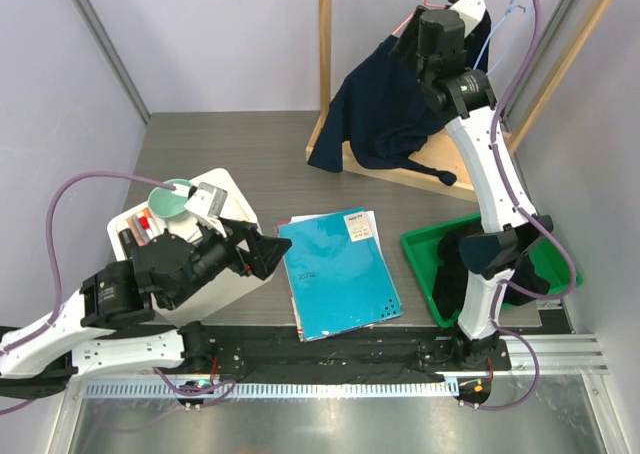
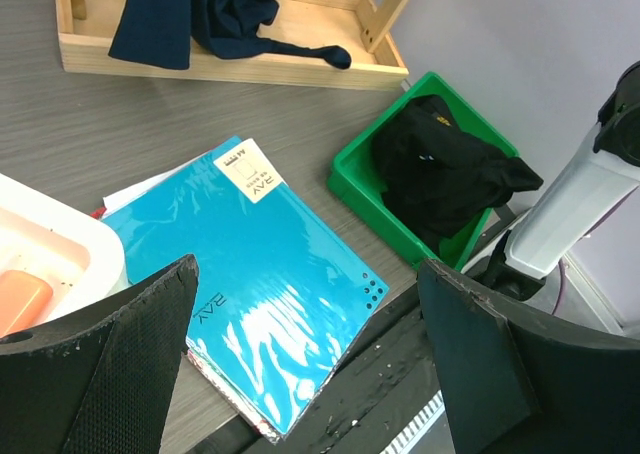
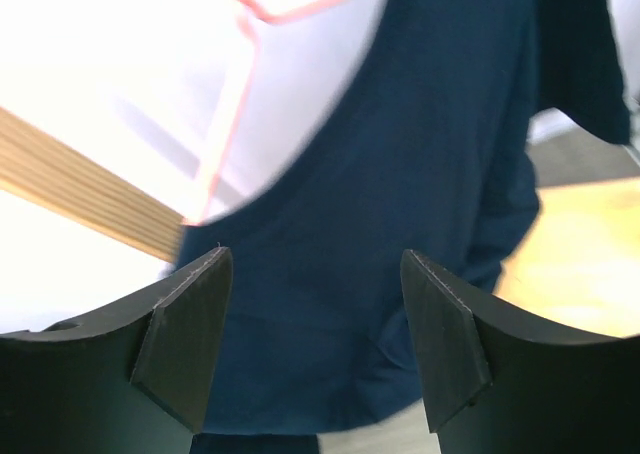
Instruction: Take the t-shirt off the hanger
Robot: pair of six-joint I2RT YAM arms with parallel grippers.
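Note:
A navy t-shirt (image 1: 375,109) hangs from a thin pink hanger (image 3: 232,94) on the wooden rack at the back right. Its lower part drapes onto the rack's base. My right gripper (image 1: 408,32) is raised against the shirt's upper part. In the right wrist view it (image 3: 315,344) is open, with the navy cloth (image 3: 400,174) right in front of the fingers and nothing between them. My left gripper (image 1: 265,251) is open and empty, high over the table by the white box. In the left wrist view it (image 2: 310,364) points over a blue notebook, with the shirt (image 2: 200,14) far off.
The rack has a wooden base tray (image 1: 400,177) and an upright post (image 1: 325,54). A green bin (image 1: 418,251) holding black cloth (image 1: 455,269) stands by the right arm's base. A blue notebook (image 1: 335,269) lies mid-table. A white box (image 1: 235,196) of items sits under the left arm.

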